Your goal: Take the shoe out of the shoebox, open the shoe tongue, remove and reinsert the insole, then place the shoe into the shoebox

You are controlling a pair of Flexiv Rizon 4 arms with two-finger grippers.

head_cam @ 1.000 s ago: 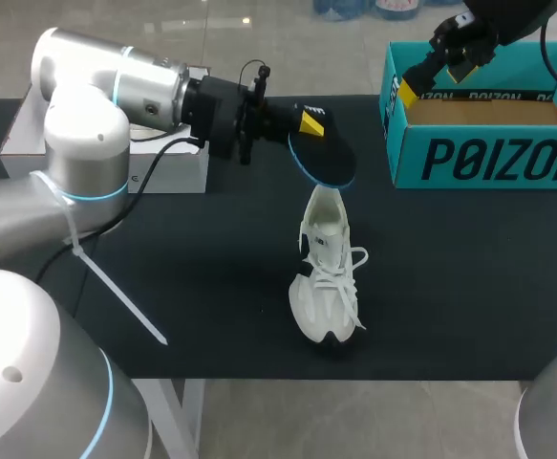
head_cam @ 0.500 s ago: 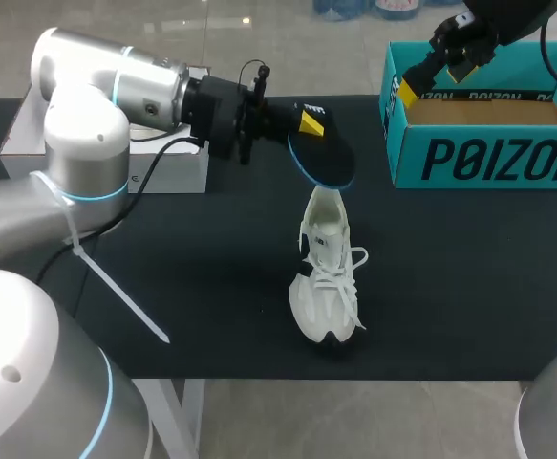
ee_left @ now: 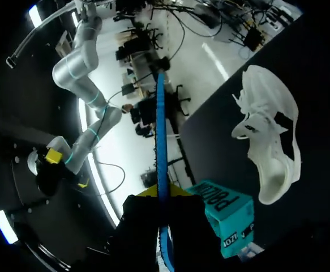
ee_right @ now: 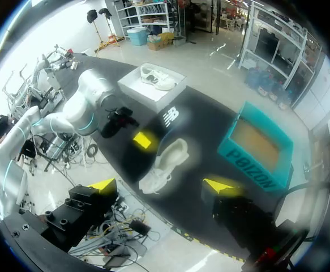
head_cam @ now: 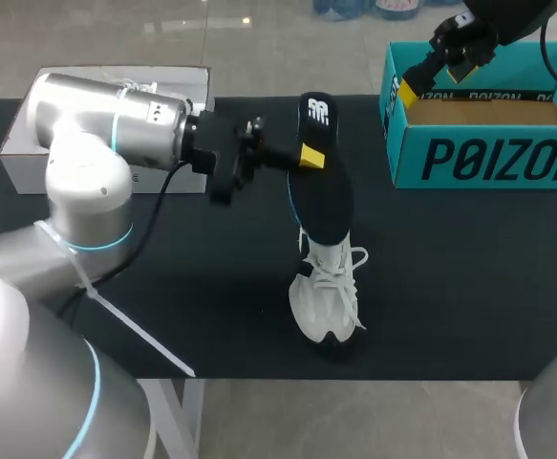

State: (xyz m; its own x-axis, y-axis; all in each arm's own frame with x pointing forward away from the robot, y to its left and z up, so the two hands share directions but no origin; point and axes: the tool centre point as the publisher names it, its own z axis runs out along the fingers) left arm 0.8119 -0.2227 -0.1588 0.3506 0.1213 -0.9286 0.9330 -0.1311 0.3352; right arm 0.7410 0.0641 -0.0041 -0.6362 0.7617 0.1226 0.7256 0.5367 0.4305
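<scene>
The left end effector [head_cam: 309, 155] is clamped on the black insole [head_cam: 321, 196], which is held roughly level with its toe end in the air above the white shoe [head_cam: 326, 292]. The shoe rests on the dark bench [head_cam: 211, 306] at about 6 o'clock from the centre, toe toward the near edge, and nothing steadies it. The right end effector [head_cam: 436, 81] hangs with its fingers apart and empty over the teal shoebox [head_cam: 488, 158] at 2 o'clock. A white box [head_cam: 10, 158] lies at 10 o'clock.

The main hazard, as I judge it, is the unheld shoe. A downward push on the insole could tip it onto its side or skid it toward 6 o'clock and the bench edge.

The grip also sits back on the insole, far from the entering end. That soft length may buckle, fold under itself, or snag on the tongue and laces rather than slide flat. In the left wrist view the insole runs edge-on between the fingers, so it could also pivot in the grip under load.
</scene>
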